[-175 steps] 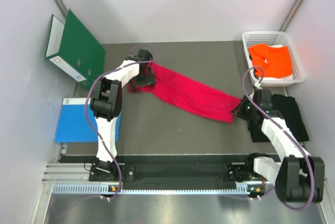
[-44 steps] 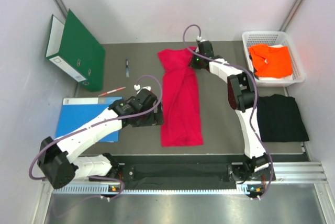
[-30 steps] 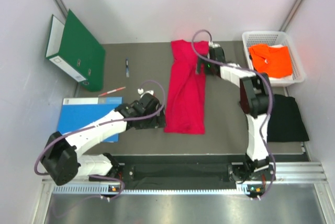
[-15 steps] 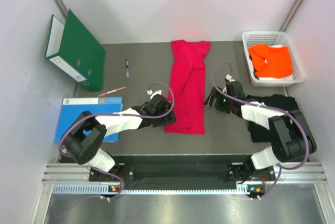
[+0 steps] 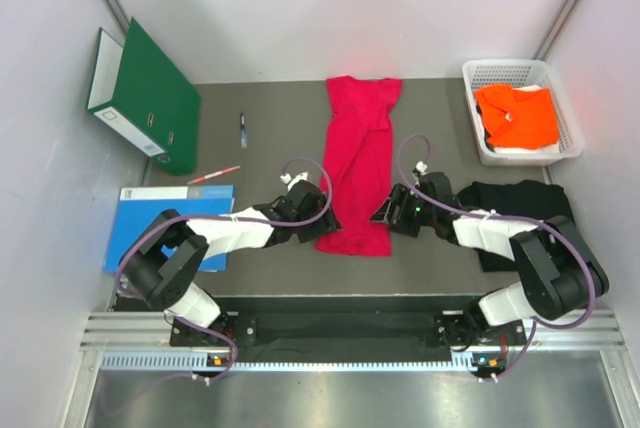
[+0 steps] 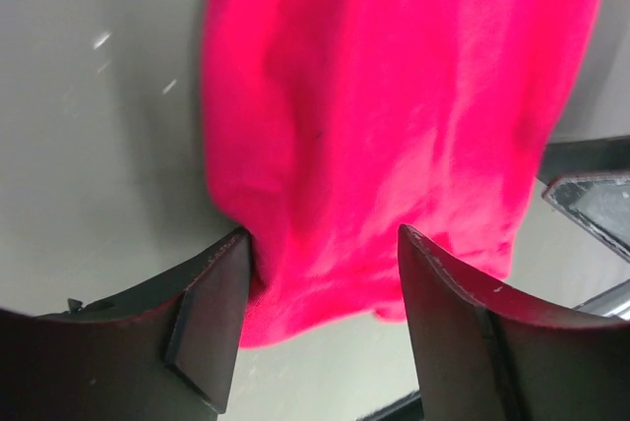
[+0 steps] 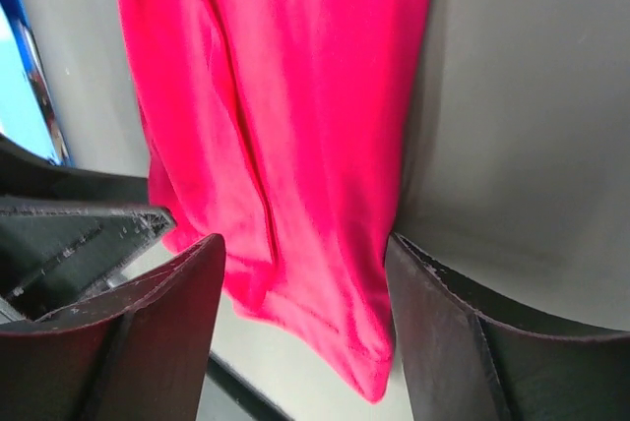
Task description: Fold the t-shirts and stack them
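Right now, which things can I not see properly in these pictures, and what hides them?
- Black shirt: in the top view the right arm covers part of it, so its fold is unclear.
- Basket: in the top view the orange shirt hides most of what lies under it.
- Red shirt: both wrist views cut off its far end at the upper edge.

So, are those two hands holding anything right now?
Left gripper: jaws open, straddling the red shirt at its near edge.
Right gripper: jaws open, straddling the same edge.
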`<state>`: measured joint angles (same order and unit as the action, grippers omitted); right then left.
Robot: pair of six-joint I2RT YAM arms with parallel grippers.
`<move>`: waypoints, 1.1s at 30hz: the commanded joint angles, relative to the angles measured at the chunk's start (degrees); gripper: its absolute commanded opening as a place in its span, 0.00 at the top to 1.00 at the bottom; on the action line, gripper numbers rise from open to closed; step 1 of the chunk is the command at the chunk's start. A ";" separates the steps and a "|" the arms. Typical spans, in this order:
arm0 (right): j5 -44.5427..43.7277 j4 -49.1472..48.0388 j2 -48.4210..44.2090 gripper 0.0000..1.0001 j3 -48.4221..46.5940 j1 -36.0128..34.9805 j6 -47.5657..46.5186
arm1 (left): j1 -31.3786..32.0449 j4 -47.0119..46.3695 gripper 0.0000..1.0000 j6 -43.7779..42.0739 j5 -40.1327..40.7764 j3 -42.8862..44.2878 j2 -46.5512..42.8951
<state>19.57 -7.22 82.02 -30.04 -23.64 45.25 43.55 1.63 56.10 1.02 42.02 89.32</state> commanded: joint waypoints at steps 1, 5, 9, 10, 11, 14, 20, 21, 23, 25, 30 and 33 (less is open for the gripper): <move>-1.11 8.96 -2.12 0.34 4.64 -2.90 1.50 | 0.04 15.07 0.33 0.24 3.38 -3.78 -2.56; -2.70 11.70 -7.56 0.35 7.80 -4.31 2.29 | 0.04 16.13 0.33 0.42 3.38 -5.72 -4.59; -4.36 14.34 -11.43 0.37 10.43 -4.84 2.64 | 0.04 13.06 0.34 0.86 1.72 -8.53 -3.89; -4.54 14.43 -11.88 0.37 10.88 -5.01 2.82 | 0.04 11.57 0.34 0.94 1.36 -9.32 -3.45; -4.63 14.52 -12.14 0.39 11.23 -5.10 2.82 | 0.04 10.77 0.35 1.29 1.01 -9.59 -2.23; -4.37 12.51 -11.80 0.44 12.99 -5.45 3.87 | 0.13 7.61 0.44 1.73 -0.66 -10.20 0.23; -3.58 8.02 -7.15 0.84 13.26 -7.38 4.67 | 0.48 6.36 1.00 2.00 -2.51 -9.41 4.45; -3.84 8.01 -7.05 0.89 13.26 -7.56 4.67 | 0.48 6.89 1.00 2.09 -2.34 -9.33 4.55; -4.45 8.54 -8.18 0.99 13.34 -8.18 4.67 | 0.48 9.25 1.00 2.52 -1.55 -9.06 3.94; -5.42 11.07 -9.94 1.00 13.52 -8.18 4.67 | 0.48 11.37 1.00 2.79 0.46 -9.15 2.88; -8.05 17.15 -15.57 1.00 12.99 -8.18 3.00 | 0.40 18.04 1.00 2.35 3.99 -9.32 -2.04; -8.58 19.00 -17.24 1.00 13.52 -8.18 2.65 | 0.40 20.34 1.00 1.83 4.87 -9.41 -4.23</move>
<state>15.18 2.61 66.59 -18.37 -30.98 50.50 43.92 3.86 60.49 -0.10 36.16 85.41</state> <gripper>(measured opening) 0.015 0.024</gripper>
